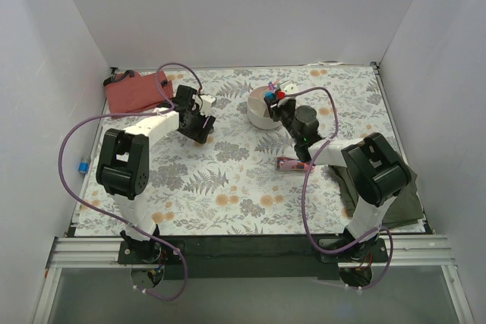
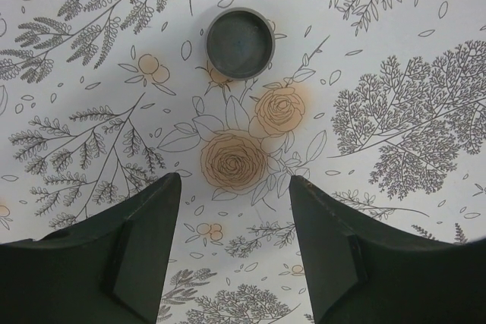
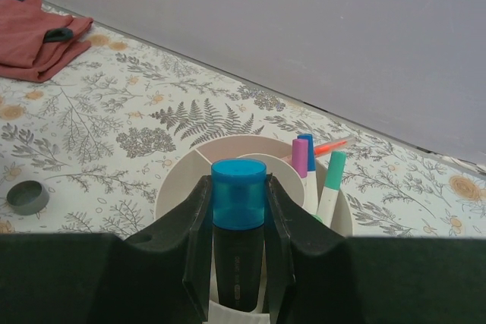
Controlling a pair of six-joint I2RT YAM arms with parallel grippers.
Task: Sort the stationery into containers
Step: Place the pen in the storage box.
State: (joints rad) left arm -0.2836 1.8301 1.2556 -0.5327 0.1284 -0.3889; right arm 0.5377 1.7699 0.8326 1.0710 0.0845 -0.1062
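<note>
My right gripper (image 3: 238, 181) is shut on a black highlighter (image 3: 238, 259) with a blue cap, held upright over the white tub (image 3: 176, 180). In the top view this gripper (image 1: 282, 104) hangs at the tub's (image 1: 260, 117) right rim. Three white pens stand in the tub, with pink (image 3: 299, 158), blue (image 3: 307, 146) and teal (image 3: 335, 170) caps. My left gripper (image 2: 234, 180) is open above the bare floral mat, and a small dark cylinder (image 2: 240, 43) stands just ahead of its fingers. The red pouch (image 1: 133, 90) lies at the far left. A pink tube (image 1: 292, 165) lies beside the right arm.
A small blue cylinder (image 1: 82, 164) sits off the mat's left edge. A dark green cloth (image 1: 387, 195) lies under the right arm at the near right. An orange-tipped pen (image 3: 328, 146) leans in the tub, its end out over the rim. White walls enclose the table on three sides.
</note>
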